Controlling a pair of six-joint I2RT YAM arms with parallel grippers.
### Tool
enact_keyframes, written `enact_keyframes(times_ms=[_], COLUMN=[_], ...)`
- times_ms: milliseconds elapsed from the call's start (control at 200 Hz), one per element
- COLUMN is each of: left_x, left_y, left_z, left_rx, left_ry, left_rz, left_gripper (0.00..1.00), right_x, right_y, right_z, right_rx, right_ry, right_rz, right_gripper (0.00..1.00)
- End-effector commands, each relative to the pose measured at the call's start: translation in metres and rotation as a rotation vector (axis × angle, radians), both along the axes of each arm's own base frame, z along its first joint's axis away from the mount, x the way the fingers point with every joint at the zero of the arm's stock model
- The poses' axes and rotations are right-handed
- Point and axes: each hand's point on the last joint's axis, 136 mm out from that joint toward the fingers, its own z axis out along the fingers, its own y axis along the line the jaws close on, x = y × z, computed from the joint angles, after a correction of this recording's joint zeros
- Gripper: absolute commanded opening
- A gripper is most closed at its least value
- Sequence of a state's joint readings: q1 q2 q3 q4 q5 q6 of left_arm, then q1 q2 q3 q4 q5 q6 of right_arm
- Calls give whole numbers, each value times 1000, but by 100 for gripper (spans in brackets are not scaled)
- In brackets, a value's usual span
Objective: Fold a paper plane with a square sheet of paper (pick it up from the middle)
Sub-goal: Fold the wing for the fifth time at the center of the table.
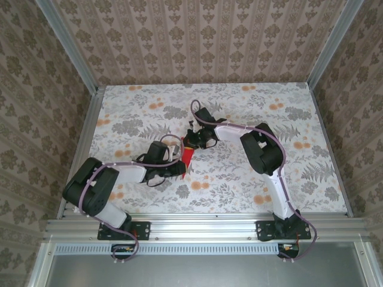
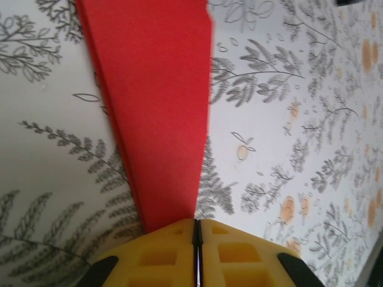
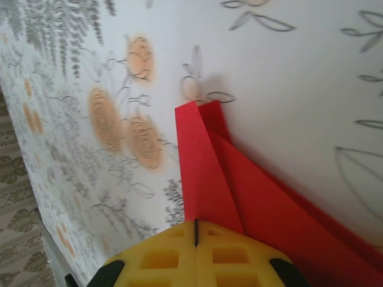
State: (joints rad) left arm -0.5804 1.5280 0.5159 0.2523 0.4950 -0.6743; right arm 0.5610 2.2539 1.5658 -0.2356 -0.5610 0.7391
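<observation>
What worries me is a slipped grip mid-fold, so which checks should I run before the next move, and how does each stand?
1. Left pincer shut on the red paper: no, slightly open.
2. Right pincer shut on the same paper: ok.
3. Paper folded into layered flaps: ok.
4. Paper sits between both pincers, around the middle of the table: ok.
5. Paper free of tears: cannot tell, part is hidden.
6. Paper lifted off the table: cannot tell.

The tabletop [image 1: 230,179] wears a pale cover with grey leaves and orange flowers, beige patterned walls [image 1: 203,42] stand around it, and a metal rail [image 1: 203,225] runs along its near edge.
</observation>
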Motion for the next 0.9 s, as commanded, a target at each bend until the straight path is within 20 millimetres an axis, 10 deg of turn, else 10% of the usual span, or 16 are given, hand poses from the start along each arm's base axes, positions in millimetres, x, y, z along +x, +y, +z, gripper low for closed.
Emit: enact_keyframes(times_ms=[0, 465, 895], left_x=[11, 56, 43], left_y=[-7, -3, 0], left_z=[36, 25, -17], left_rx=[-67, -70, -10], left_ry=[-29, -52, 43], left_rz=[12, 110, 76], left_gripper=[17, 13, 7], right_x=[-4, -3, -2], right_y=[-4, -2, -3], right_z=[-10, -13, -17], right_rx=[-19, -4, -5], right_ry=[30, 39, 47], right_rz=[-2, 8, 8], right_gripper=[4, 5, 7])
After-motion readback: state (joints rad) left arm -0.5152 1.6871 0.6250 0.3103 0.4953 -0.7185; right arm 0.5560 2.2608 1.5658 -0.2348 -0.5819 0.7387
